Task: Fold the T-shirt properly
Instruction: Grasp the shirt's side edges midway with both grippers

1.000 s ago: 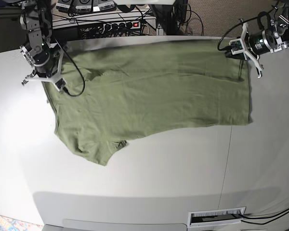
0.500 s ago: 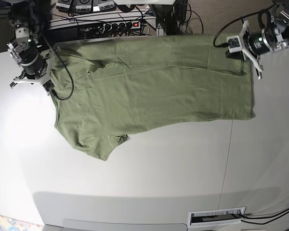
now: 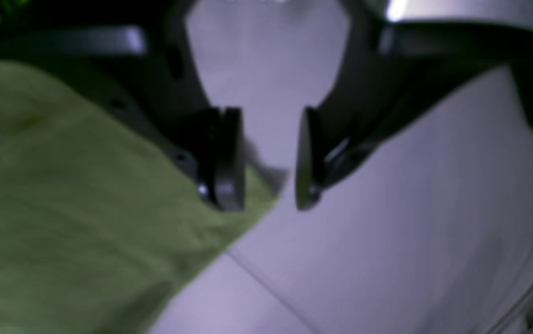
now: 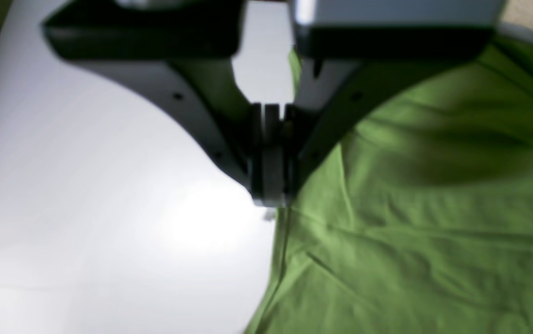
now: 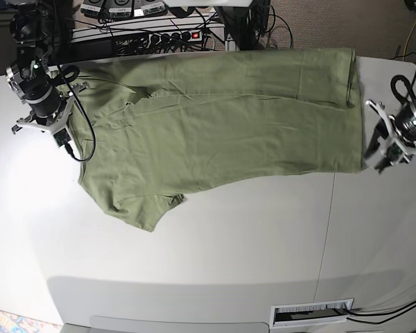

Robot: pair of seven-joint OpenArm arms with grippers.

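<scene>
The olive-green T-shirt (image 5: pixel 222 118) lies spread across the far half of the white table (image 5: pixel 229 257), with a sleeve (image 5: pixel 145 208) sticking out toward the front. My right gripper (image 5: pixel 64 137) is at the shirt's left edge. In the right wrist view it (image 4: pixel 271 195) is shut, and the fabric edge (image 4: pixel 387 208) runs in between its pads. My left gripper (image 5: pixel 374 149) hovers by the shirt's near-right corner. In the left wrist view it (image 3: pixel 266 195) stands open, and the shirt corner (image 3: pixel 85 208) lies beneath one finger without being pinched.
A power strip and tangled cables (image 5: pixel 166 35) sit behind the table's far edge, where the shirt's top edge reaches. A seam (image 5: pixel 326 229) runs across the tabletop. A slotted vent (image 5: pixel 312 313) is at the front edge.
My left gripper let go of the shirt's far-right corner, opened and swung toward the near-right corner. My right gripper pulled the left edge outward, stretching the shirt flatter.
</scene>
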